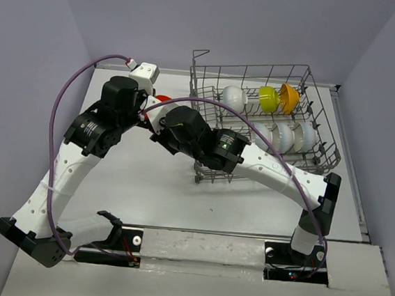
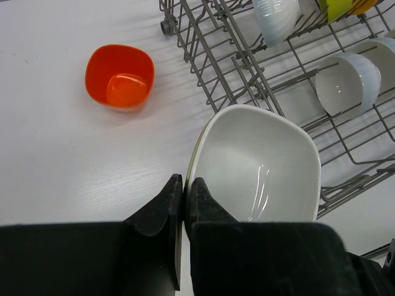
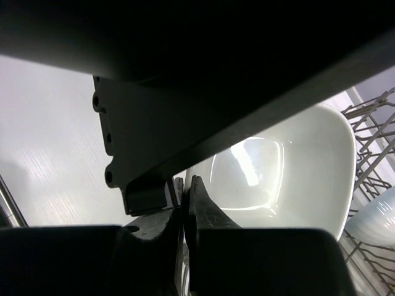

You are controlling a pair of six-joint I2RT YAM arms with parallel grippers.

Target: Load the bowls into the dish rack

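Bowls [image 1: 282,136] racked: maybe six | red-orange bowl [image 2: 119,75]: one | white bowl [image 2: 259,163] gripped: one

Tight spot: left gripper [image 2: 185,188] and right gripper [image 3: 185,191] both clamped on white bowl [image 2: 259,163] rim, left one directly over right one. Rack [image 1: 254,73] corner wall just beside bowl. Right arm [image 1: 273,166] overlies rack front-left corner in top view. Racked bowls [image 1: 282,136] fill rear and right rows; prongs by white bowl bare. Table [image 2: 55,172] left of rack gives you room, only red bowl [image 2: 118,77] there.
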